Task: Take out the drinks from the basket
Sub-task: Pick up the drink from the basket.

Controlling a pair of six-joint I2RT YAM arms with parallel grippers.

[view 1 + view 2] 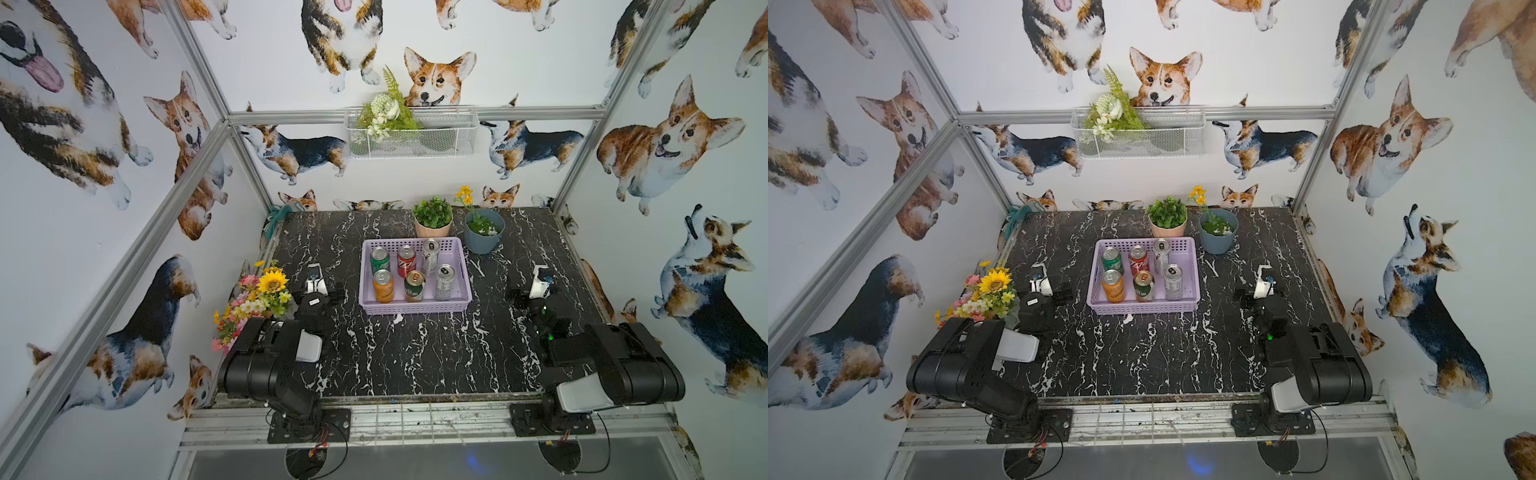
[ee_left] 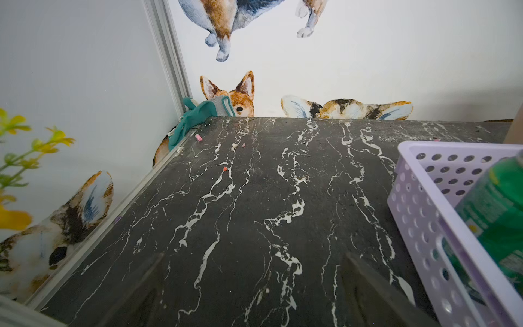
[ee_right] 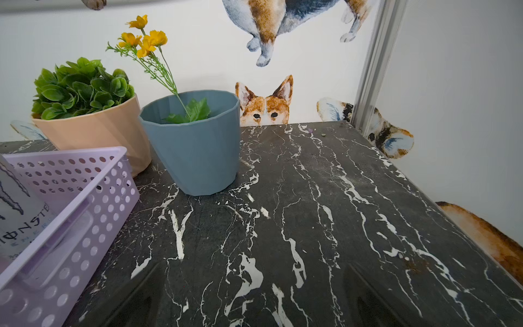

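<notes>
Cans (image 1: 406,261), all six, stand upright in the basket (image 1: 413,308); I see my left gripper (image 2: 256,256) and right gripper (image 3: 254,264) flanking it, both spread wide, empty.

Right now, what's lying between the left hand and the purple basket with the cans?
Nothing. Only bare black marble tabletop separates the left hand from the basket. This shows in both top views, and the left wrist view shows it too.

Blue pot (image 3: 198,153) near lavender basket (image 3: 93,203) on table (image 3: 339,212)
</notes>
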